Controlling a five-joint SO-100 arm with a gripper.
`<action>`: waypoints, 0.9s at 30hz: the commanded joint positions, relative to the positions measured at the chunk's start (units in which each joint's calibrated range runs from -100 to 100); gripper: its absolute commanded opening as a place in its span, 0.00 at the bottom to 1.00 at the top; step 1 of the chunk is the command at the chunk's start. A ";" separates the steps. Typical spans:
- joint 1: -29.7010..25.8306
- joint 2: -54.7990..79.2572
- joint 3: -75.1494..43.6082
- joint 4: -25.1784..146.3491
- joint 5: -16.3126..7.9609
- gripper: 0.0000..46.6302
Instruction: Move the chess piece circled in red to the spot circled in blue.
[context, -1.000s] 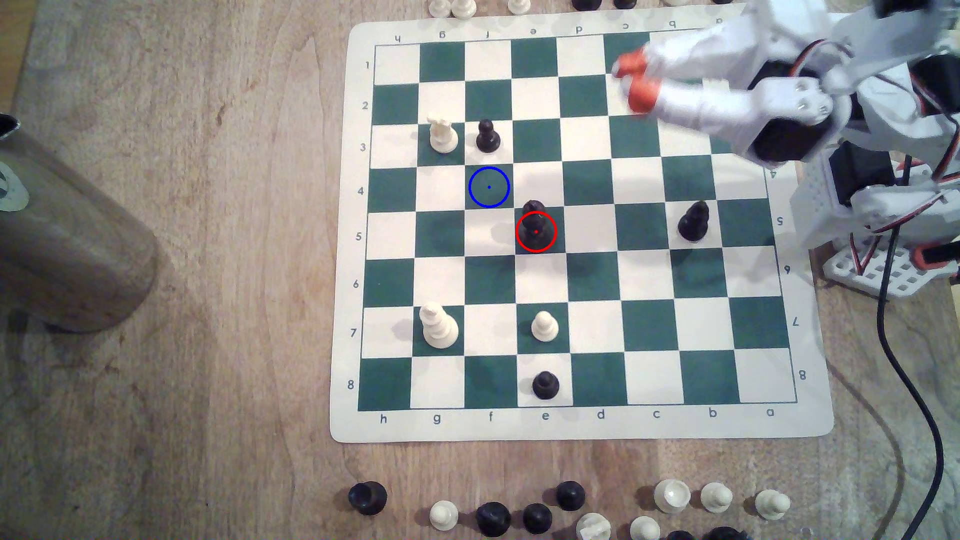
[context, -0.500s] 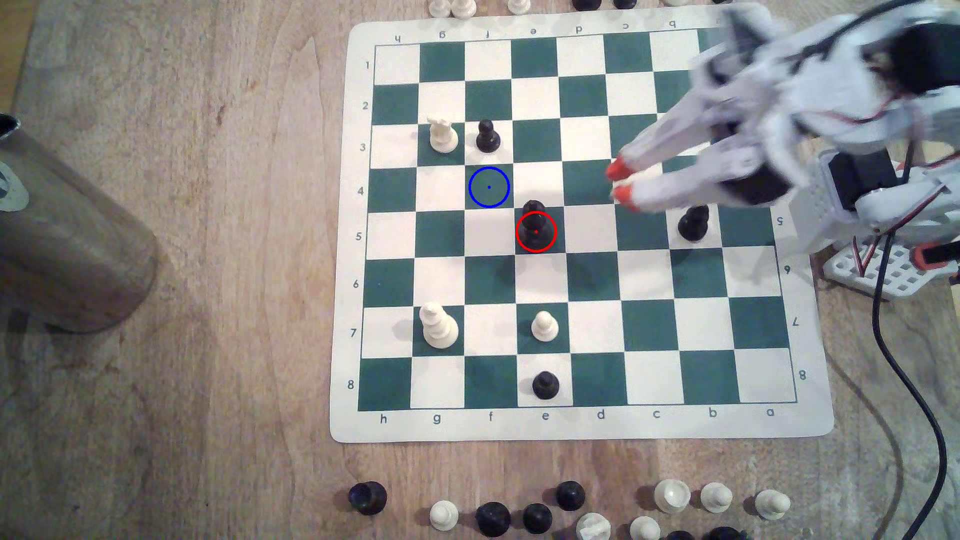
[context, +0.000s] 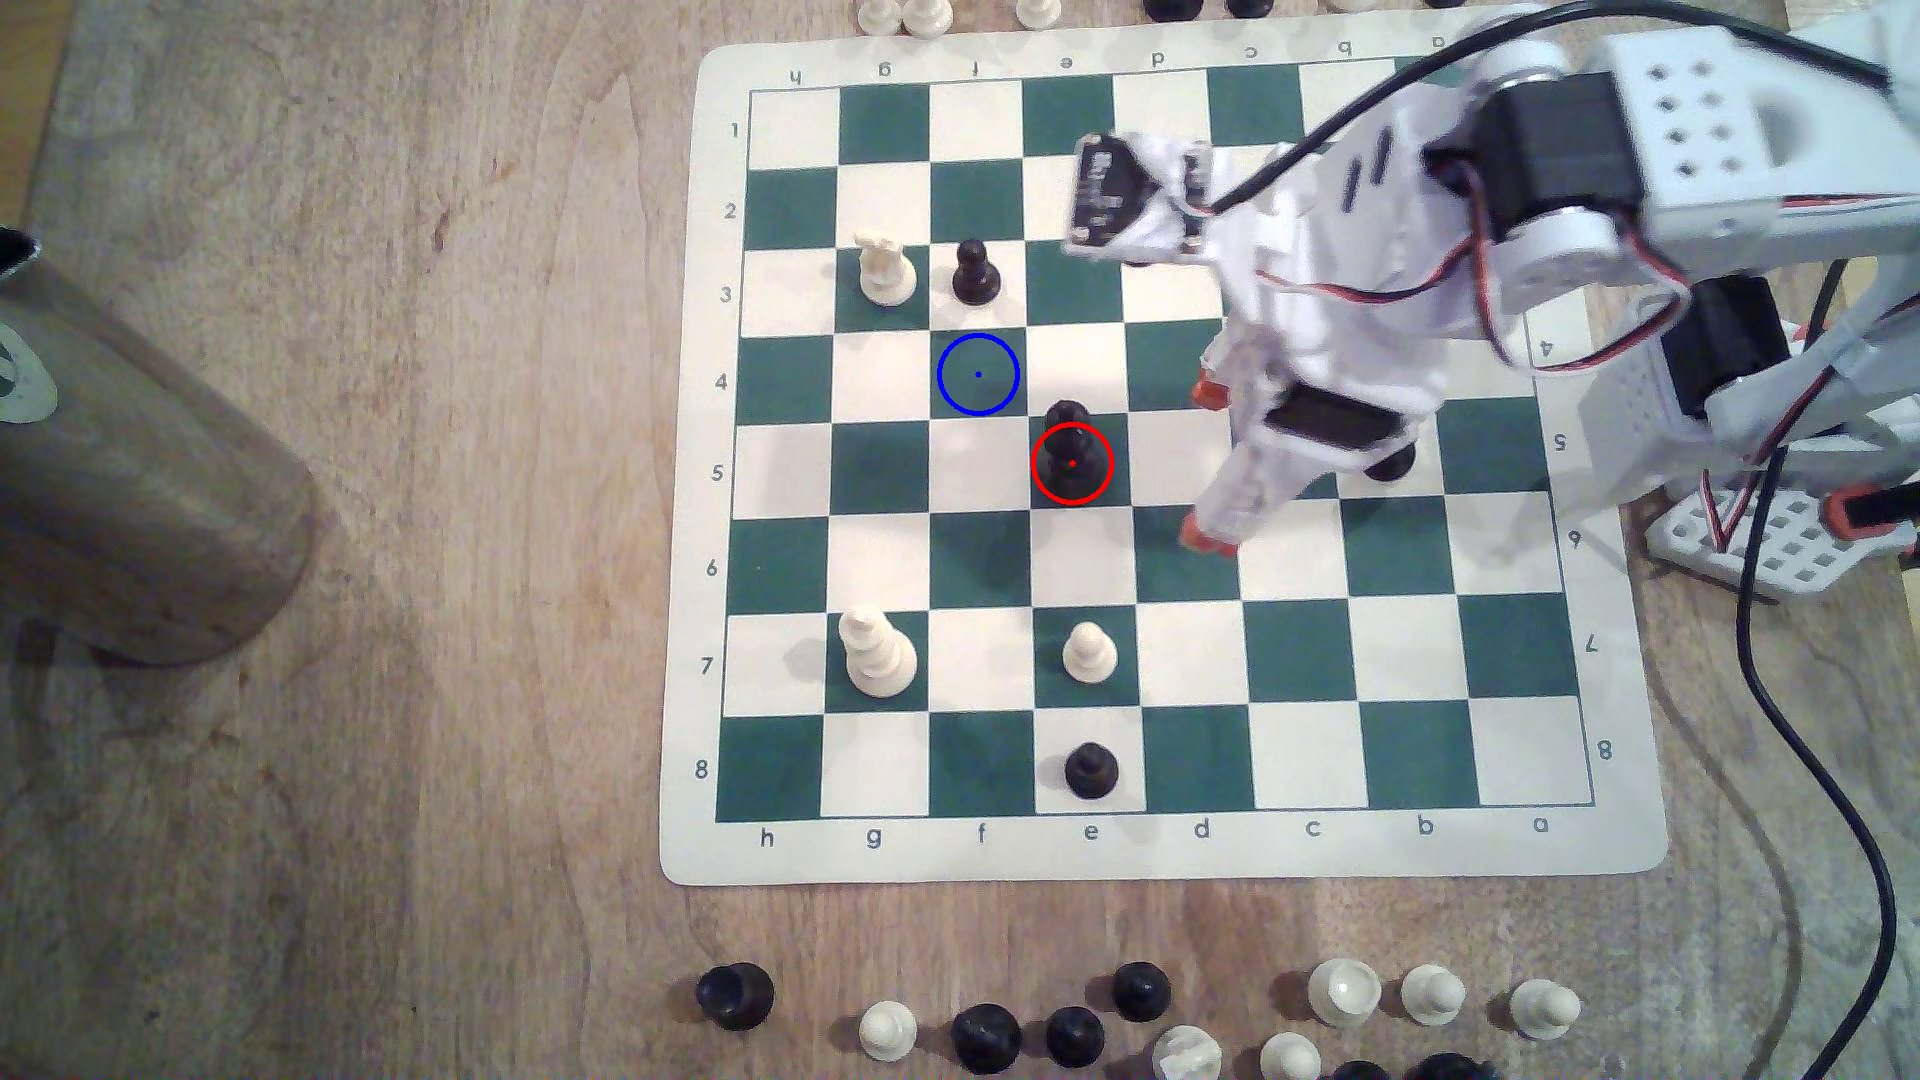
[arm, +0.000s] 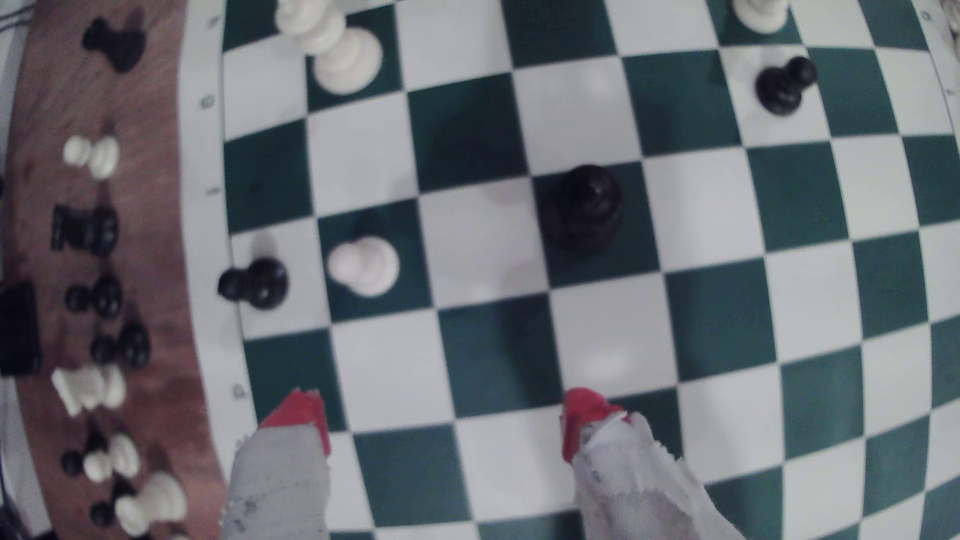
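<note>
The chess piece (context: 1070, 449) stood upright on the dark green square ringed in red, in row 5 of the e file, its long axis vertical, so that from above its head and wide base nearly overlapped. The spot (context: 978, 374), a green square with a blue ring and centre dot, lay one square diagonally off, toward the exterior view's upper left, and was bare. A black pawn (context: 975, 273) stood one square beyond the spot, with a white piece (context: 885, 272) beside it.

The claw (context: 1200, 464) was just to the exterior view's right of the piece, about a square off and not touching it. Its red-tipped fingers (arm: 584, 410) were spread wide apart and held nothing. In the wrist view the piece (arm: 583, 208) sat ahead of the open tips, more in line with one finger than centred in the gap.

Judging from this, the coming move turned on that offset: the claw needed to travel toward the exterior view's left and shift sideways to centre the piece between the fingers before closing. The chessboard (context: 1164, 852) lay flat on the wooden worktop (context: 416, 727).
</note>
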 joint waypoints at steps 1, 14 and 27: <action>1.91 6.79 -8.09 -3.50 -0.73 0.54; 5.27 20.12 -12.17 -10.22 0.20 0.53; 5.66 23.00 -12.08 -9.72 1.03 0.46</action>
